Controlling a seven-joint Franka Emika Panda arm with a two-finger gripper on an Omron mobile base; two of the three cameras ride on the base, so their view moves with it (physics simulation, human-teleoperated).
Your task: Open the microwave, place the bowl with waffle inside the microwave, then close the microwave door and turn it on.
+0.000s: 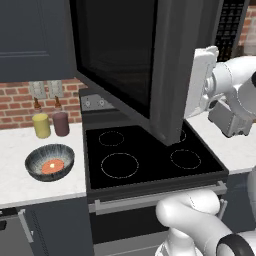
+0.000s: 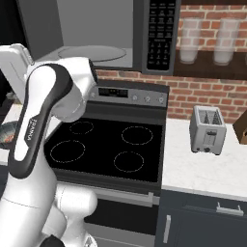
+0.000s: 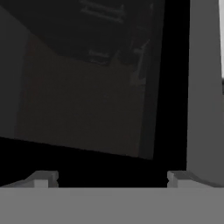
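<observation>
The microwave door (image 1: 125, 55) stands swung wide open over the stove. The microwave (image 2: 91, 34) shows its light grey cavity, glass turntable (image 2: 89, 53) and button panel (image 2: 161, 34). My gripper (image 3: 109, 178) is open, with nothing between its fingertips (image 3: 41, 178), and sits close against the door's dark window (image 3: 87, 96). In the left base view my white hand (image 1: 201, 82) is just right of the door's free edge. The blue-grey bowl (image 1: 50, 162) rests on the left counter with the orange waffle (image 1: 52, 165) inside, far from the gripper.
A yellow jar (image 1: 41, 125) and a maroon jar (image 1: 60, 123) stand behind the bowl. The black stove (image 1: 145, 155) lies under the door. A toaster (image 2: 207, 129) sits on the right counter (image 2: 202, 169). Glasses stand on a shelf (image 2: 212, 62) at upper right.
</observation>
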